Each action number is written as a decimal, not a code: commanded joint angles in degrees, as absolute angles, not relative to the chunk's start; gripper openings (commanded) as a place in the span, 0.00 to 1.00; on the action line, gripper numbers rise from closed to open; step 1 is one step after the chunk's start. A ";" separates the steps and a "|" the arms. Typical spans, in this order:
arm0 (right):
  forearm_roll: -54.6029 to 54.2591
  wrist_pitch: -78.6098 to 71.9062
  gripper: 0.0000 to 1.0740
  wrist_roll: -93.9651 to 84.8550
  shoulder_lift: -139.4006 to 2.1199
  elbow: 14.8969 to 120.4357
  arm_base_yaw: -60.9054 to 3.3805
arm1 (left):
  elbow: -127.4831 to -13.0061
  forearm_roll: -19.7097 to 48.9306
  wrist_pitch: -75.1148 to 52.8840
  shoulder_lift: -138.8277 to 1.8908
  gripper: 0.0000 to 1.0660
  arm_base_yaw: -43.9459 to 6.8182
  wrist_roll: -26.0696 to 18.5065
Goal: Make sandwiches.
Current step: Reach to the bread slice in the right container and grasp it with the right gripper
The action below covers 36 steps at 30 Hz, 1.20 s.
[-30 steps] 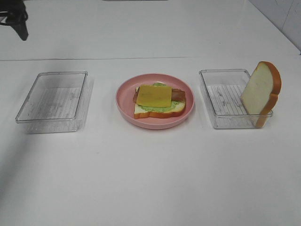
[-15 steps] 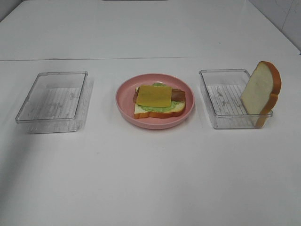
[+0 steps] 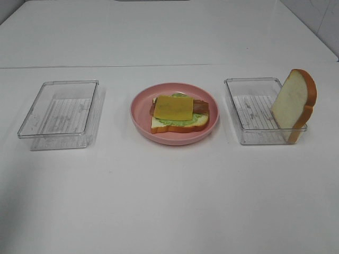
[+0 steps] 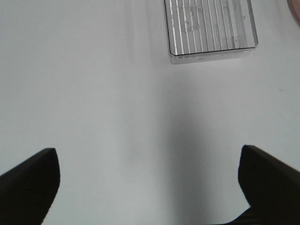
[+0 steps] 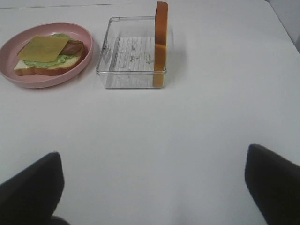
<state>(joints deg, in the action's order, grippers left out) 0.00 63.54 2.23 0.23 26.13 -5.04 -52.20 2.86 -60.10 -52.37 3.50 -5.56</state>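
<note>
An open sandwich [image 3: 178,114] lies on the pink plate [image 3: 140,114]: a bread slice, green lettuce, brown bacon and a yellow cheese slice [image 3: 174,107] on top. It also shows in the right wrist view [image 5: 47,56]. A second bread slice [image 3: 294,103] leans upright against the right wall of the right clear tray [image 3: 249,135]; the right wrist view shows it edge-on [image 5: 161,42]. Neither gripper shows in the exterior view. My left gripper [image 4: 150,183] is open over bare table, near the left tray [image 4: 211,28]. My right gripper [image 5: 152,185] is open, well short of the right tray [image 5: 131,51].
An empty clear tray [image 3: 58,114] stands left of the plate. The white table runs to a back edge behind the trays and a wall corner shows at the far right.
A dark arm part seen at the top left corner of the exterior view one second ago has left the frame. The sandwich, bread slice and trays have not moved.
</note>
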 commanded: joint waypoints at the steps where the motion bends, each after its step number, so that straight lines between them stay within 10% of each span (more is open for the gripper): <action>1: 0.29 63.03 0.92 1.89 1.83 25.95 -4.98 | -47.84 3.55 -59.70 -45.09 0.92 3.38 -6.02; 16: 0.29 63.03 0.92 1.89 1.83 25.95 -4.98 | -29.97 5.04 -62.51 -6.30 0.92 3.38 -7.22; 36: 0.52 63.03 0.92 1.89 1.72 25.95 -4.98 | -29.56 4.98 -61.76 1.32 0.92 3.38 -3.04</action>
<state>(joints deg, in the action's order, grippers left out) 0.00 63.54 2.23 0.23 26.13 -5.04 -29.85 5.04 -62.05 0.34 3.50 -3.72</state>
